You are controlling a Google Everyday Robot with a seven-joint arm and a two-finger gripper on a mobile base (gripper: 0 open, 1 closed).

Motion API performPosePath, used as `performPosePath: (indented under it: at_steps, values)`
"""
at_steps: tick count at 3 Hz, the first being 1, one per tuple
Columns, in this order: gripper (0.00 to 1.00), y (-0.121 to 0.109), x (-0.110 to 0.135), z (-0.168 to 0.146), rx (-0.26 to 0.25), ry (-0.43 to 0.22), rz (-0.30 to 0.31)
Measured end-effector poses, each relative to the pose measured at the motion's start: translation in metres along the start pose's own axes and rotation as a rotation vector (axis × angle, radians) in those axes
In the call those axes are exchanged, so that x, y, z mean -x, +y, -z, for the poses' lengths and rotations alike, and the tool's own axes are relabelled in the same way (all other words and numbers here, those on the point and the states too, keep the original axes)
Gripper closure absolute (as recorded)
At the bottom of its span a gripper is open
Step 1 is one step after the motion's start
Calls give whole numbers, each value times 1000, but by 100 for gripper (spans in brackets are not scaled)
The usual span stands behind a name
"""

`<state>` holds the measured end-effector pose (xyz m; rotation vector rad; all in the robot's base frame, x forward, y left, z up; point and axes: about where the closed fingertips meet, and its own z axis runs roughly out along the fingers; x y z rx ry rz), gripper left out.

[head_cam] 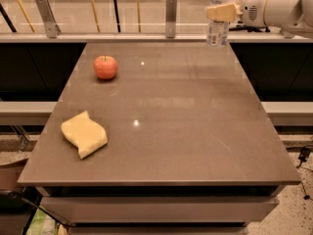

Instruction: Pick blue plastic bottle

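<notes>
The blue plastic bottle [218,27] is clear with a white label and hangs upright above the table's far right corner. My gripper [222,11] comes in from the right on a white arm and is shut around the bottle's upper body, holding it off the table [195,131]. The top of the bottle is cut off by the picture's upper edge.
A red apple [105,66] stands at the far left of the table. A yellow sponge [84,133] lies near the front left. A glass railing with metal posts [170,15] runs behind the table's far edge.
</notes>
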<state>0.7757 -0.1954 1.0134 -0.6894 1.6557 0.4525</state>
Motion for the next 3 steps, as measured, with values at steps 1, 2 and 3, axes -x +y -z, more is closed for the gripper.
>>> performPosePath:
  at_steps: [1,2,3]
  values:
    - [100,17,15,2,7,7,48]
    - [100,31,32,5,-6,14,106]
    - [100,31,32,5,-6,14,106]
